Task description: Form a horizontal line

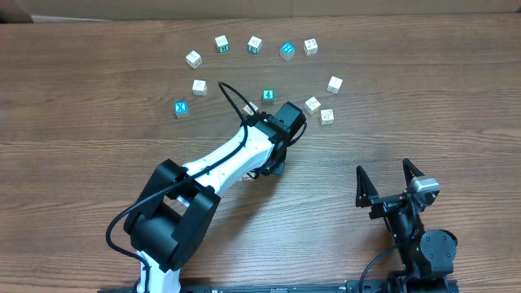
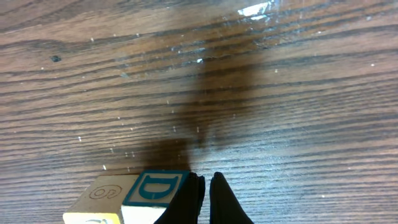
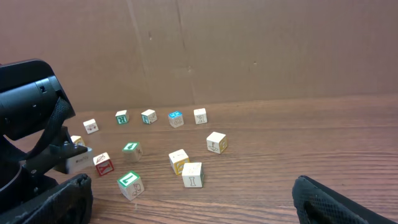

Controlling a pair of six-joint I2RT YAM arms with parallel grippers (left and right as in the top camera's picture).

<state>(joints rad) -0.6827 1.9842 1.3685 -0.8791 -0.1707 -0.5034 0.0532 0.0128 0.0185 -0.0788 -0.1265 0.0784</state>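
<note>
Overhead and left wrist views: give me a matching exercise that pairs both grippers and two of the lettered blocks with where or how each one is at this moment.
Things:
1. left gripper
2. right gripper
3. teal 4 block
4. blue X block

Places or states:
A. open, away from every block
B. leftmost block in the overhead view
C. shut, right beside the D block
D. near the middle of the spread of blocks

Pairs: 1-C, 2-A, 3-D, 4-B
</note>
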